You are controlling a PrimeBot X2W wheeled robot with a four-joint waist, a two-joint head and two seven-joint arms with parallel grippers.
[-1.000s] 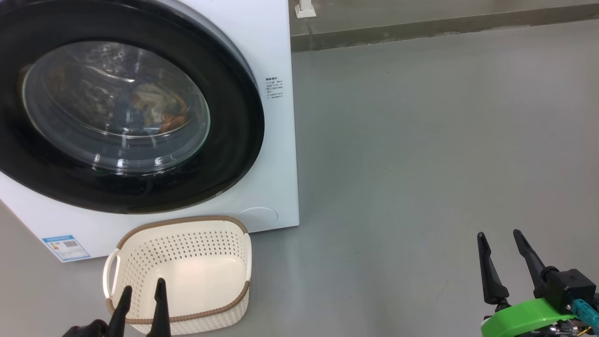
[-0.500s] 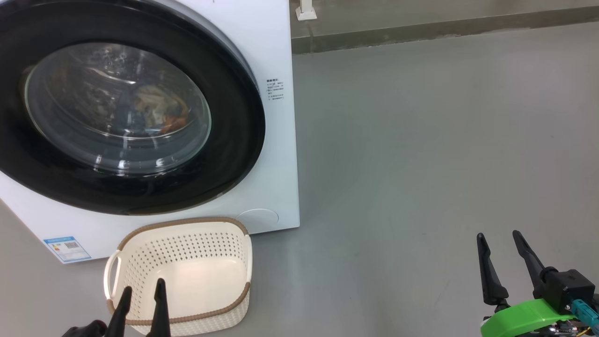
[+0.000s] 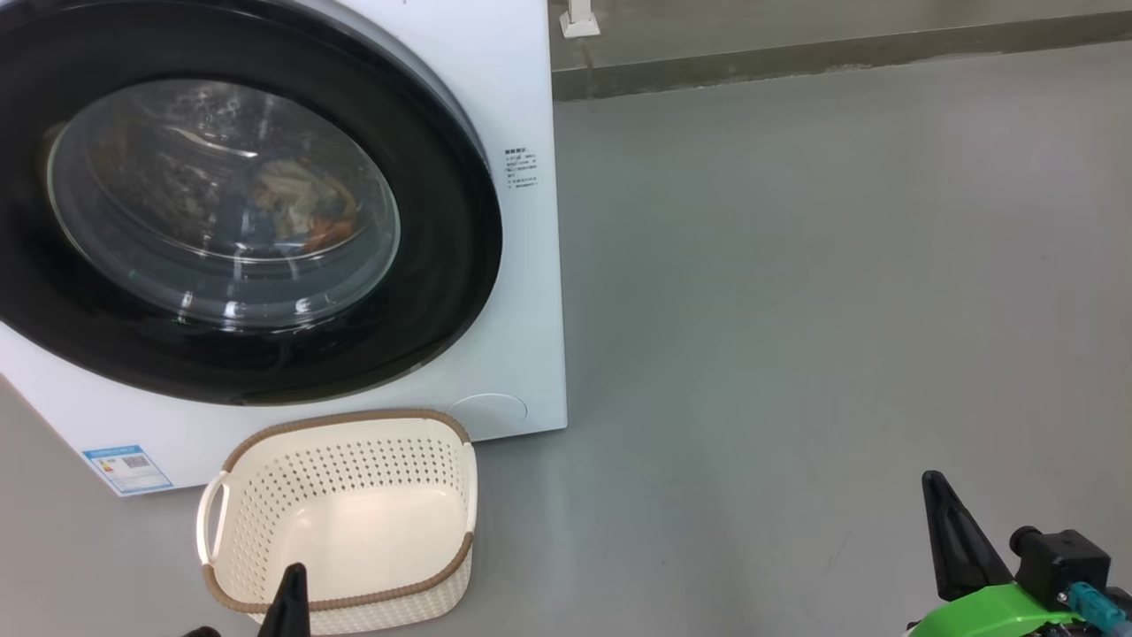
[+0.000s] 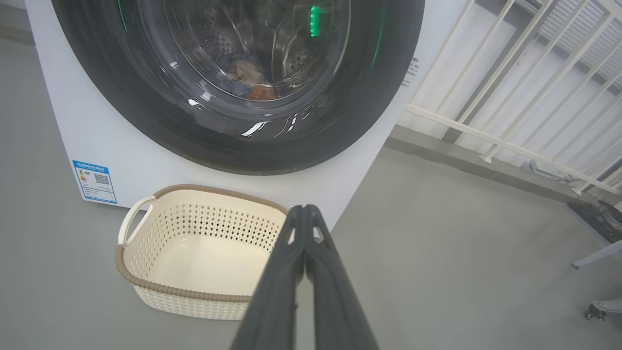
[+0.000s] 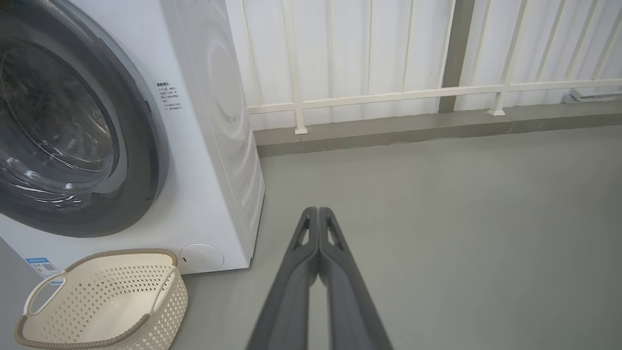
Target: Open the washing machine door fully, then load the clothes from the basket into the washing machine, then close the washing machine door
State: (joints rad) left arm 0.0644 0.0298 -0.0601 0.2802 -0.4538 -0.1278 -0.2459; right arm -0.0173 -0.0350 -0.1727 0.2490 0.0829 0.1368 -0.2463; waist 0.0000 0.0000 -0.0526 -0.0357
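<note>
The washing machine door (image 3: 447, 239) sits closed against the washing machine (image 3: 522, 345), and behind its glass lies what looks like the clothes (image 3: 305, 212), beige and orange. The basket (image 3: 347, 416) stands on the floor (image 3: 796, 310) just before the machine. The left pincer (image 4: 305, 210) and right pincer (image 5: 318, 211) are both pressed together, holding nothing.

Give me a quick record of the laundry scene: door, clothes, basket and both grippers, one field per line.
door: closed
clothes: inside the washer, seen through the door
basket: empty, on the floor in front of the washer
left gripper: shut, holding nothing
right gripper: shut, holding nothing, over bare floor
</note>
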